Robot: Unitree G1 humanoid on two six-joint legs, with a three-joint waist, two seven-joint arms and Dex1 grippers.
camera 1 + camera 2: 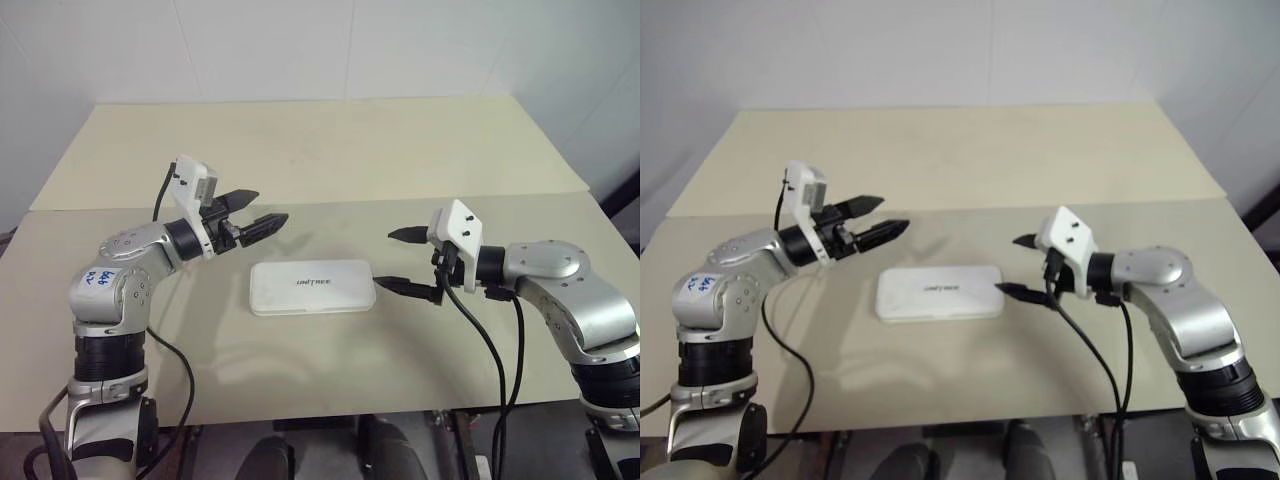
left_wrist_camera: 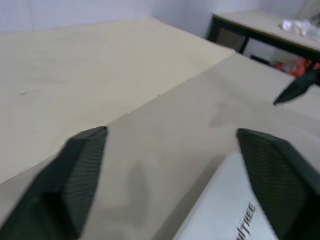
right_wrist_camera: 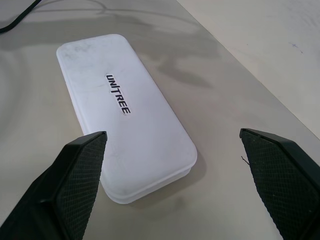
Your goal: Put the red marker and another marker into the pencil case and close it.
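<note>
The white rounded-rectangular hard plastic pencil case lies lid-down shut on the beige desk, between the left claw and right claw, both spread wide and empty.

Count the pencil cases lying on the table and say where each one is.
1. The white pencil case lies shut on the table's near half, between the two open grippers. Markers, if inside, are hidden.

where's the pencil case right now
The pencil case lies shut on the table, between the left pincer and right pincer.
</note>
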